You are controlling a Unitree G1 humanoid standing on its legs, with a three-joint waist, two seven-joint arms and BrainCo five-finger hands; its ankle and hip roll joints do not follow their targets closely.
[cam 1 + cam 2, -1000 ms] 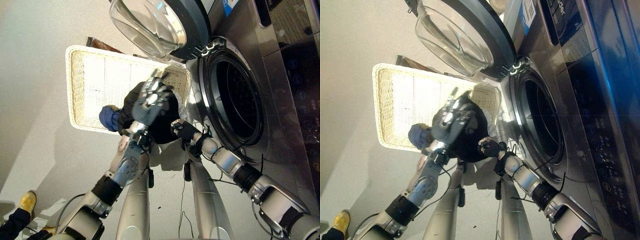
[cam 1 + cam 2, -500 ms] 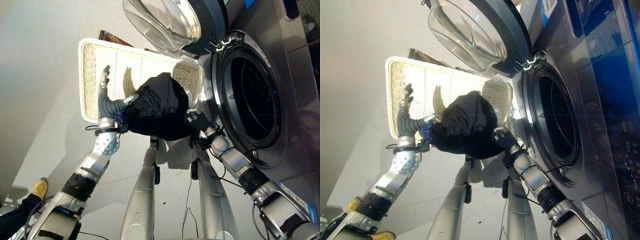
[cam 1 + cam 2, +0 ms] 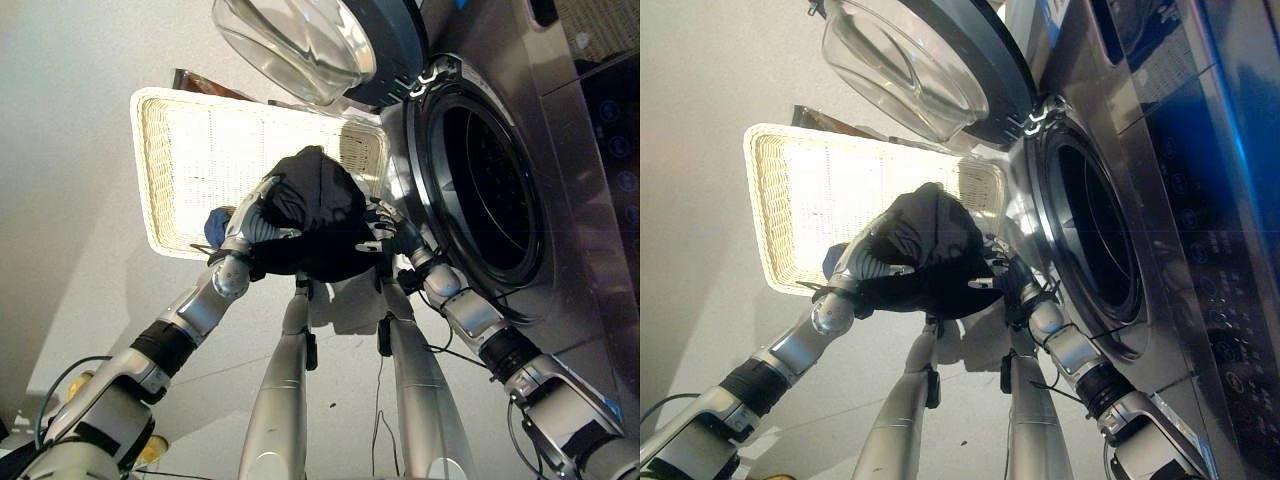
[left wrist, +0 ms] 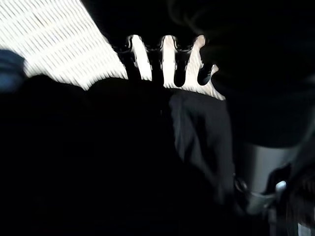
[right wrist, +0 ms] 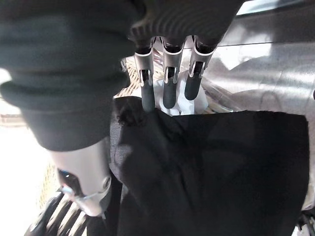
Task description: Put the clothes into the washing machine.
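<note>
Both hands are open around the black garment (image 3: 315, 225), which is held above the basket (image 3: 170, 170) just beside the open drum (image 3: 490, 190): the left hand (image 3: 255, 222) is against its left side, the right hand (image 3: 385, 228) against its right. For a clean load, the bundle should be kept gathered, carried past the door (image 3: 310, 45), and released only once inside the drum.

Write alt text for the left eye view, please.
Both hands, left and right, hold a black garment between a white wicker basket and the washer, whose round door hangs open.
</note>
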